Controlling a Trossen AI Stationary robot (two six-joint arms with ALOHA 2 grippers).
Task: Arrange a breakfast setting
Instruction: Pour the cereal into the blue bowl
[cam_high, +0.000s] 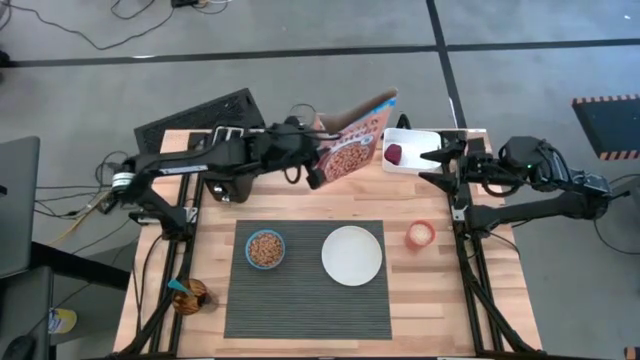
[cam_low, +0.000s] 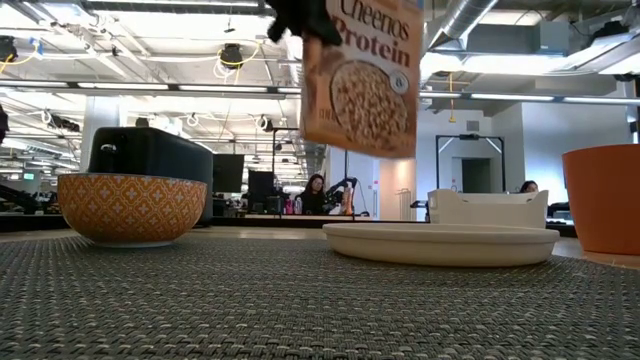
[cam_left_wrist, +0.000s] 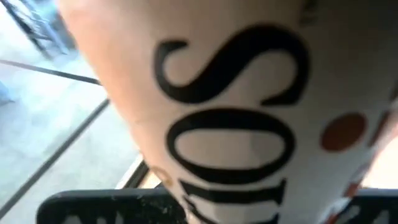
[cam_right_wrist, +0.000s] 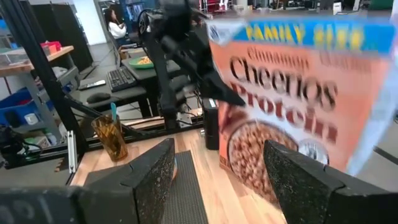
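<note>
Cereal is the step in hand: the left claw is clamped on a cereal box, holding it tilted in the air over the tabletop's far side, behind the placemat. The bowl on the placemat's left part already looks filled with cereal, so the pouring seems done and the box is probably on its way to being put aside. The next move, by that judgement, calls for setting the box upright on bare wood at the back, clear of the toaster and the white container, and only then letting go.

The right claw hangs at the container's edge with its fingers apart and nothing between them; the red fruit lies inside the container, just beside it. Fetching that fruit to the plate looks like the job waiting for it.

Counted: one placemat, one bowl, one plate (bare, on the placemat's right part), one red fruit, one cereal box, one toaster, one white container, one small orange cup beside the placemat, and one glass near the left corner with something blue standing in it, perhaps the spoon. No bagel shows.
</note>
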